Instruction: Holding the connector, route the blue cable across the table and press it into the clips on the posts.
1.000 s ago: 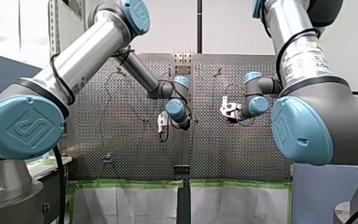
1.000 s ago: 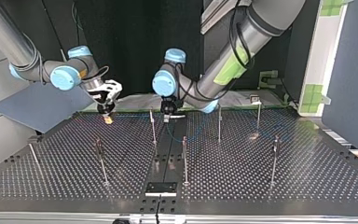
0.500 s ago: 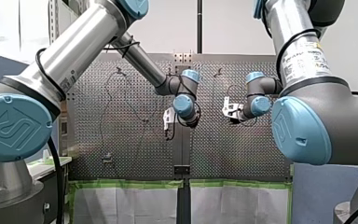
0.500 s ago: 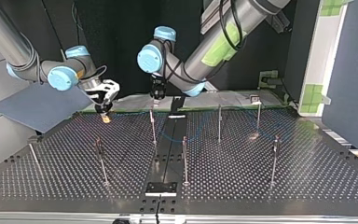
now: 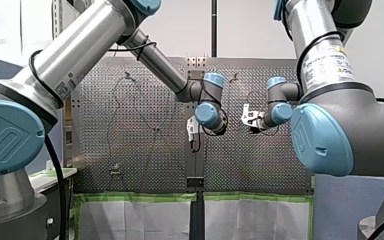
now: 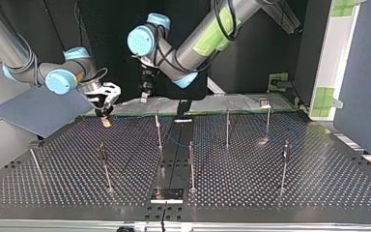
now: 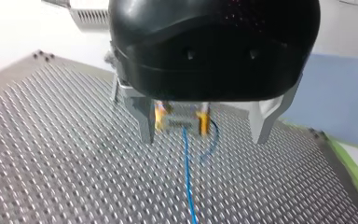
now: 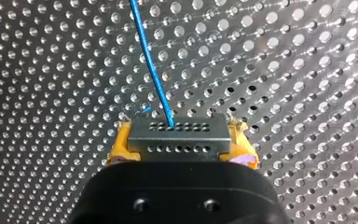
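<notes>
My right gripper [image 8: 181, 144] has its yellow pads [image 8: 121, 149] shut on a grey connector [image 8: 177, 133]. The blue cable [image 8: 151, 65] runs from the connector over the perforated table. In the top view my right gripper [image 6: 106, 117] hangs low over the table's far edge, at the left. My left gripper [image 6: 144, 93] hovers higher, just to its right. In the left wrist view my left gripper [image 7: 204, 139] is open with nothing between its metal fingers [image 7: 145, 122]. Ahead of it are the connector [image 7: 182, 122] and the blue cable [image 7: 187, 172].
Several thin posts stand on the perforated table [image 6: 251, 193], among them one [image 6: 158, 129] near my grippers, one [image 6: 191, 164] in the middle and one [image 6: 284, 164] at the top view's right. A grey board [image 6: 38, 108] leans at the left edge.
My left arm has lifted and swung toward the top view's left, closing on my right gripper. My right gripper has shifted slightly left, still holding the connector.
</notes>
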`<state>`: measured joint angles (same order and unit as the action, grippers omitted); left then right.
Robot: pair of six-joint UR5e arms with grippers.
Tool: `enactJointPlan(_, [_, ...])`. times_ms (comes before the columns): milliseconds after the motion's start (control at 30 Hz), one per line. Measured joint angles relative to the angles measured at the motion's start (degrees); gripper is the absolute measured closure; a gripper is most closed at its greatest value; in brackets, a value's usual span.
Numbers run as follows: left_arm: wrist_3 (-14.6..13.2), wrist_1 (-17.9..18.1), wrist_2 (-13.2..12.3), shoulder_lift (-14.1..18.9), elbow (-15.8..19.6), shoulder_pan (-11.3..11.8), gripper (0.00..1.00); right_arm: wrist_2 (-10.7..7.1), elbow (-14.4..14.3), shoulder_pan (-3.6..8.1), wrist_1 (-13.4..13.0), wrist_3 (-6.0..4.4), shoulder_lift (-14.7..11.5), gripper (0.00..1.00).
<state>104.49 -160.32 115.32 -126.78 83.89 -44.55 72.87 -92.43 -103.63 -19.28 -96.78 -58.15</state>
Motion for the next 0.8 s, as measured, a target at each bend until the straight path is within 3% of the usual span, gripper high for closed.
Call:
enactJointPlan(233, [2.3, 3.4, 2.4, -2.9, -3.4, -1.5, 0.0, 0.0, 0.0, 0.57, 1.2, 0.8, 0.0, 1.0])
enactJointPlan(633, [3.8, -0.6, 5.0, -9.6, -10.1, -1.0, 0.0, -0.02, 0.0, 1.37, 1.8, 1.04, -0.1, 1.0])
enactJointPlan(800, [4.3, 0.0, 6.3, -11.8, -13.0, -1.4, 0.0, -0.1, 0.0, 1.63, 1.7, 1.06, -0.1, 1.0])
